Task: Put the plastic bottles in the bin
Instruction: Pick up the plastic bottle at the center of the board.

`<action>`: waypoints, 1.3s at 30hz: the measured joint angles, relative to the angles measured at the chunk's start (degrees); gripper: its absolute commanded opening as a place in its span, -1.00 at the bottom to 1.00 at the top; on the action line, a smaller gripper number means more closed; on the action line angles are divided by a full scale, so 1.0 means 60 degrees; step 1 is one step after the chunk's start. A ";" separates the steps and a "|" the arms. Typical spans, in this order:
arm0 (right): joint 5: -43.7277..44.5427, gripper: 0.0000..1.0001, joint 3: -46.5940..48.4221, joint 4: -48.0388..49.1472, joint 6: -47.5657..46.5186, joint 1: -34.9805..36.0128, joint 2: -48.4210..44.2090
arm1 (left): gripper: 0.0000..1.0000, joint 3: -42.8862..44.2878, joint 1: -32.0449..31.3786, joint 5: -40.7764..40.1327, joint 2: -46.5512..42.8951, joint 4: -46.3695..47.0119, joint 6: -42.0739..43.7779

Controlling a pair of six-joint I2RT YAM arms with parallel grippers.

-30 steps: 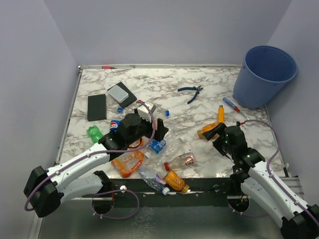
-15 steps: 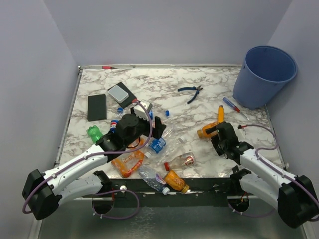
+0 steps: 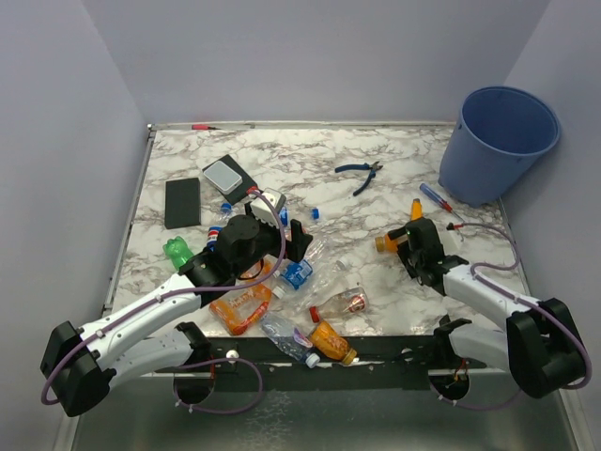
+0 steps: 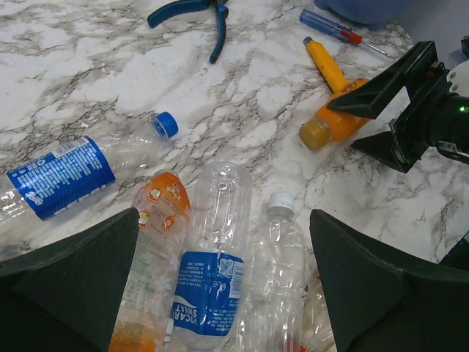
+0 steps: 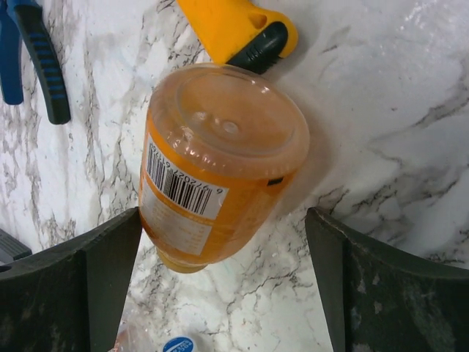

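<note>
Clearly the job is at an early pick: the plastic bottles in view lie on the marble-patterned table (image 3: 376, 155), and none shows in the part of the bin's mouth that can be seen.

At the left of the overhead view a green bottle (image 3: 177, 251) lies near the table edge, with a flat black slab (image 3: 182, 202) above it. Just right of them the left pincer (image 3: 300, 241) hangs spread wide and empty over a heap of bottles. Its wrist view shows a blue-labelled bottle (image 4: 60, 174) with a blue cap, a crumpled orange-tinted bottle (image 4: 157, 213), a ribbed clear bottle (image 4: 216, 242) and a white-capped clear bottle (image 4: 280, 253). All are thin-walled and glossy, and they lie side against side.

Further right, the right pincer (image 5: 223, 220) is open, one finger on either side of a squat orange bottle (image 5: 220, 161). That bottle lies on its side with its smooth round base toward the wrist camera and a barcode label on its wall. An orange-handled tool (image 5: 234, 26) lies just beyond it.

The next move looks like closing on this bottle. Its slick, rounded wall may roll or squirt out, so the grip should sit squarely across the body. After that comes the lift and a handover to the left pincer, then the carry to the bin (image 3: 498, 141), a round blue plastic bucket with a rolled rim. It tapers downward and stands in the upper right, well apart.
</note>
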 measured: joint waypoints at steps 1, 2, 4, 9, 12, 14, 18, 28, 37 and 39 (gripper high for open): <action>-0.0004 0.73 0.0011 0.0164 -0.0084 -0.0033 0.0124 | 0.98 0.0000 0.0000 0.0000 0.0004 0.0000 0.0000; -0.0015 0.68 0.0026 0.0346 -0.0164 -0.0062 0.0266 | 0.98 0.0000 0.0000 0.0000 0.0000 0.0000 0.0000; -0.0036 0.56 0.0036 0.0576 -0.0339 -0.0109 0.0463 | 0.98 0.0000 0.0000 -0.0004 0.0004 0.0000 0.0000; -0.0124 0.14 0.0036 0.1166 -0.0823 -0.0164 0.0721 | 0.98 0.0000 0.0000 -0.0004 0.0004 0.0000 0.0000; -0.0317 0.01 0.0036 0.1435 -0.1195 -0.0186 0.0623 | 0.98 0.0000 0.0000 -0.0004 0.0004 0.0000 0.0000; -0.0616 0.00 0.0033 0.1494 -0.1599 -0.0186 0.0255 | 0.98 0.0000 0.0000 -0.0004 0.0000 0.0000 0.0000; -0.1945 0.00 0.0036 0.2076 -0.2776 -0.0186 -0.1359 | 0.98 -0.0033 0.0000 0.0004 -0.0113 0.0018 -0.0004; -0.6204 -0.04 -0.0175 0.5166 -0.3049 -0.0168 -0.3111 | 0.98 -0.2211 0.0000 0.1705 -0.1402 0.3971 -0.1348; -0.6772 -0.05 -0.0535 0.8083 -0.1883 0.0958 -0.2014 | 0.98 -0.1264 -0.0026 0.2969 0.0346 0.5898 -0.3034; -0.6619 -0.04 -0.0521 0.8331 -0.1854 0.1319 -0.1887 | 0.95 -0.1155 -0.0080 0.3053 0.0601 0.6124 -0.3238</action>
